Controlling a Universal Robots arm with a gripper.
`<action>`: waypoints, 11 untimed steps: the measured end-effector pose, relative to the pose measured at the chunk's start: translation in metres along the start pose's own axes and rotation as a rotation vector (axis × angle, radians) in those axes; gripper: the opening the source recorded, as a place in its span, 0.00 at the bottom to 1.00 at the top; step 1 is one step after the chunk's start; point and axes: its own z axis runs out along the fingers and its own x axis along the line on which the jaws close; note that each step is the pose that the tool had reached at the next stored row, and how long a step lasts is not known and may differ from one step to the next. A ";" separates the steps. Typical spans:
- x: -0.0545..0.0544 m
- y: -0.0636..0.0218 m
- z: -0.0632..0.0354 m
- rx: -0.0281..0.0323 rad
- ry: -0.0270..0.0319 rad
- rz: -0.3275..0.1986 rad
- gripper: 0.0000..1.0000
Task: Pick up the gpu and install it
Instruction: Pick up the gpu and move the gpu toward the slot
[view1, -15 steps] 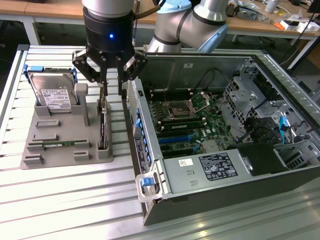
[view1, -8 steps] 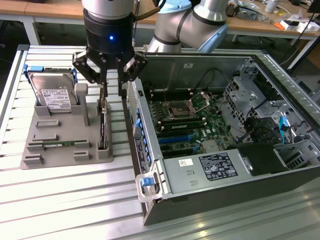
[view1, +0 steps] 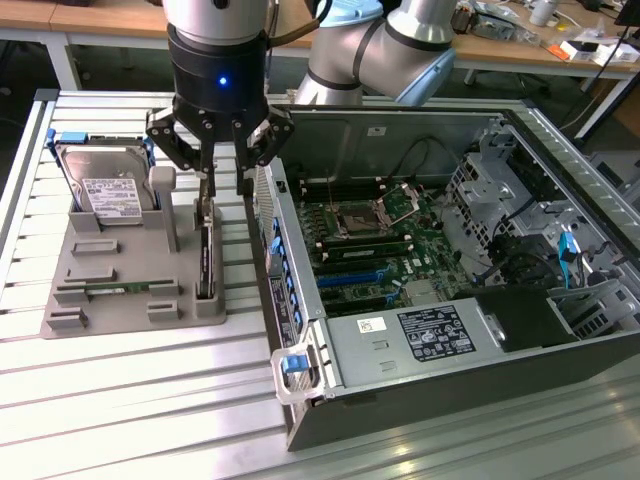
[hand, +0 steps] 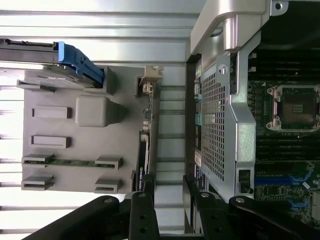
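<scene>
The gpu (view1: 206, 262) is a slim black card standing on edge in a slot of the grey fixture (view1: 120, 262), its metal bracket end up. My gripper (view1: 225, 185) hangs just above the card's upper end, open, with nothing between its fingers. One fingertip (view1: 206, 190) sits almost over the card's top edge and the other (view1: 246, 182) is close to the computer case's side wall. In the wrist view the gpu (hand: 144, 142) appears edge-on with its bracket (hand: 151, 75) at the far end. There the gripper (hand: 167, 192) straddles the gap between card and case.
A silver hard drive (view1: 105, 190) with blue rails leans at the fixture's back. A green memory stick (view1: 112, 290) lies in its second slot from the front. The open computer case (view1: 440, 330) stands close at the exterior view's right, with its motherboard (view1: 375, 245) exposed. The table is slatted aluminium.
</scene>
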 end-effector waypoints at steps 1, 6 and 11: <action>0.000 0.0000 0.0008 0.0000 0.0000 0.000 0.36; 0.000 -0.0001 0.0056 -0.0001 0.0000 0.000 0.36; 0.002 -0.0002 0.0115 0.0000 0.0000 0.000 0.36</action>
